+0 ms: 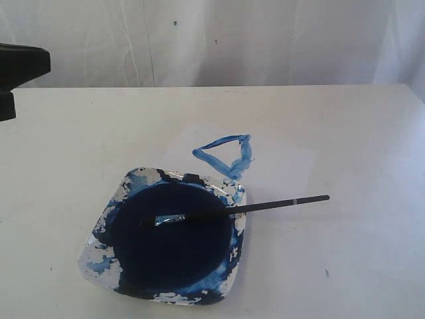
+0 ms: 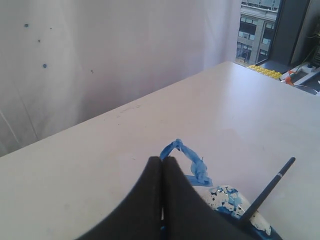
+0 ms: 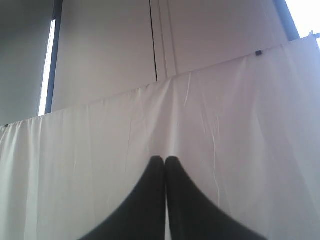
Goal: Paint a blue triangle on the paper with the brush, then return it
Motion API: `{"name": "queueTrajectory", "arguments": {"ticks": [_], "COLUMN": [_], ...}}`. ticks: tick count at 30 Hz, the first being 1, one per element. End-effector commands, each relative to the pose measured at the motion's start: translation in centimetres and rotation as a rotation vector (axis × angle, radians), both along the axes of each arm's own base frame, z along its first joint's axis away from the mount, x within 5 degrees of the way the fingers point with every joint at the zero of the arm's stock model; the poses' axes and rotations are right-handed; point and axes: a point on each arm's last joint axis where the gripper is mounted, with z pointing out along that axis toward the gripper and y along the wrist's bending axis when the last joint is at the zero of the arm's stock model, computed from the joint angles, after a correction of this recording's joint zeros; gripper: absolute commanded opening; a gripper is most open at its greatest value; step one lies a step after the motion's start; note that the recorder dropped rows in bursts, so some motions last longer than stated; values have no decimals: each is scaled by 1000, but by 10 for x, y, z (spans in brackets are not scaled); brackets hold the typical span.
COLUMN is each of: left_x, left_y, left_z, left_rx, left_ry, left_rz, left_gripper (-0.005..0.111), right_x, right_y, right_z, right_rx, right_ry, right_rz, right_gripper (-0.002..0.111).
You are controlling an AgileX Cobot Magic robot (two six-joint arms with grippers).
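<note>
The brush (image 1: 265, 207) lies across the paint dish (image 1: 99, 256), its blue tip resting in the dark blue pool and its black handle sticking out to the right over the table. No gripper touches it. The blue triangle (image 1: 226, 154) is a streaky outline on the paper (image 1: 279, 169), just behind the dish. In the left wrist view my left gripper (image 2: 161, 159) is shut and empty, with the triangle (image 2: 192, 161), the dish rim (image 2: 227, 197) and the brush handle (image 2: 272, 185) beyond it. My right gripper (image 3: 165, 158) is shut and empty, facing a white curtain.
A black part of an arm (image 1: 20, 63) juts in at the far left edge of the exterior view. A white curtain (image 1: 212, 40) hangs behind the white table (image 1: 358, 133). Small blue paint specks mark the table near the front right.
</note>
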Motion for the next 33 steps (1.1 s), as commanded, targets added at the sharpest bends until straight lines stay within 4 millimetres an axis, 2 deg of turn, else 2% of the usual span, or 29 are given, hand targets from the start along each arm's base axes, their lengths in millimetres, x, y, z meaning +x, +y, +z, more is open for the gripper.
{"name": "queueTrajectory", "arguments": {"ticks": [1, 5, 7, 10, 17, 21, 24, 33], "left_x": [-8, -24, -39, -70, -142, -169, -168, -158], "left_y": [1, 4, 9, 15, 29, 30, 29, 29], "left_z": [5, 17, 27, 29, -4, -26, -42, -63], "left_rx": [-21, -22, 42, 61, -98, -167, -171, -181], "left_ry": [-26, -102, -208, -291, -420, -466, -439, -358], "left_rz": [-2, 14, 38, 47, 99, 67, 57, 72], "left_gripper": [0, 0, 0, 0, 0, 0, 0, 0], "right_x": [-1, -1, -1, -1, -1, -1, -1, 0], "right_y": [-1, -1, -1, -1, -1, -1, -1, 0], "right_z": [0, 0, 0, 0, 0, 0, 0, -1], "right_rx": [-2, -2, -1, -1, -4, -4, -4, -9], "right_ry": [-9, -9, -8, -8, -8, -8, -8, -1], "right_rz": [-8, -8, -8, -8, -8, -8, -8, -6], "right_gripper": [0, 0, 0, 0, 0, 0, 0, 0]}}
